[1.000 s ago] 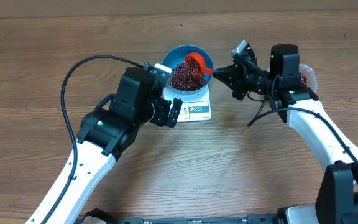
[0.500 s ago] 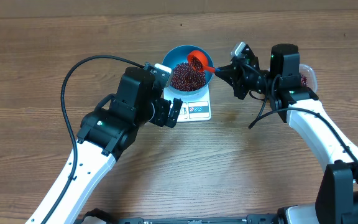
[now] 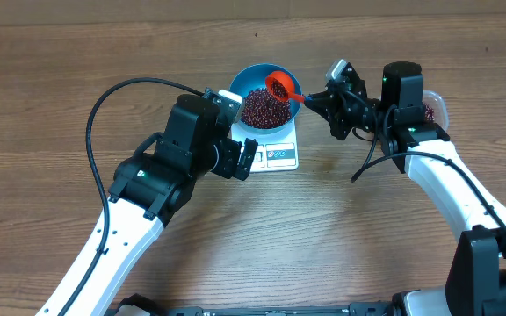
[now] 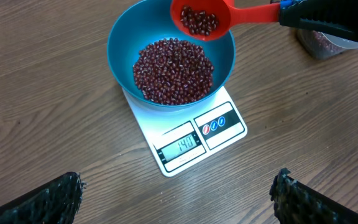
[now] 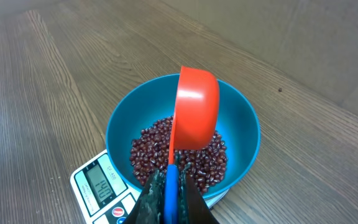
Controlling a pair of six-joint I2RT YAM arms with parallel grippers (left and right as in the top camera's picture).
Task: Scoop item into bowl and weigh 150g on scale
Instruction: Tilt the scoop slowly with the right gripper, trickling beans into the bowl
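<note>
Beans point(image 4: 174, 70): a loose dark red heap filling the bottom of the blue bowl point(image 4: 120, 46). A smaller lot lies in the red scoop point(image 4: 201, 18).
Bowl: sits on the white scale point(image 4: 191, 134), covering its far end. The display and button panel show at the near edge.
Display point(image 4: 180, 145): lit with three digits. The first two read 14 and the last is unclear.
Change in the scoop: a second ago its cup was in about the same place over the heap, turned slightly differently. Now it sits at about the same height, over the heap toward the right arm's side, and is tipped. It matches the picture from half a second ago.
Change elsewhere: bowl, scale and left arm are as before.
Right gripper point(image 5: 169, 186): closed tight on the scoop's handle, one finger on each side. The cup is ahead of the fingertips, and the right wrist view sees it on edge.
Beans relative to the right gripper: the heap lies below and beyond the fingertips, apart from them. Only the scoop reaches over it.
Left gripper point(image 4: 178, 186): jaws spread wide and holding nothing. It hovers near the scale's display end, well short of the beans.
Clear tub point(image 3: 433, 110): behind the right arm, with more beans inside, mostly hidden.
Table point(image 3: 60, 88): wood-grain top under everything.
</note>
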